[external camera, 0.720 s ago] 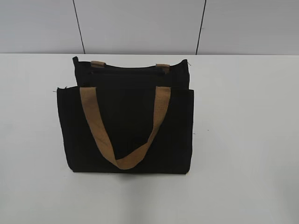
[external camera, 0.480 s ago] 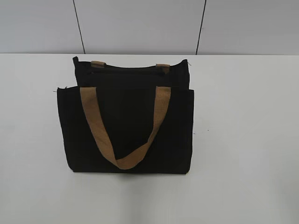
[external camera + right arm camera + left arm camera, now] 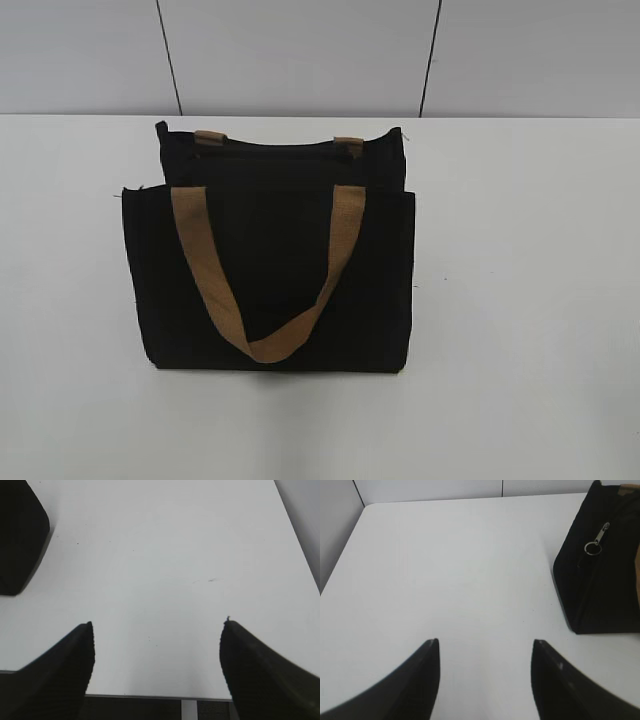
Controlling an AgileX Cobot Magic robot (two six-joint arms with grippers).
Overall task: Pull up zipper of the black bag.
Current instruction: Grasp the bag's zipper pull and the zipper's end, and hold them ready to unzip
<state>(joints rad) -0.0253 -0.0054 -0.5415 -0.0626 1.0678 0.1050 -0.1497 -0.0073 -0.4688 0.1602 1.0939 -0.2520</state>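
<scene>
The black bag (image 3: pixel 270 260) stands on the white table, its tan front strap (image 3: pixel 265 340) hanging down its face. The zipper (image 3: pixel 270 155) runs along the top rim as a thin dark line. In the left wrist view the bag's end (image 3: pixel 600 580) is at the upper right, with the shiny metal pull tab and ring (image 3: pixel 596 540) lying near its top edge. My left gripper (image 3: pixel 485 642) is open and empty over bare table, well left of the bag. My right gripper (image 3: pixel 157 624) is open and empty near the table's front edge; a corner of the bag (image 3: pixel 20 535) shows at the upper left.
The white table (image 3: pixel 520 300) stretches to both sides of the bag. A grey panelled wall (image 3: pixel 300 55) stands behind it. The table's front edge (image 3: pixel 150 696) shows under my right gripper. The table's left edge (image 3: pixel 342 555) shows in the left wrist view.
</scene>
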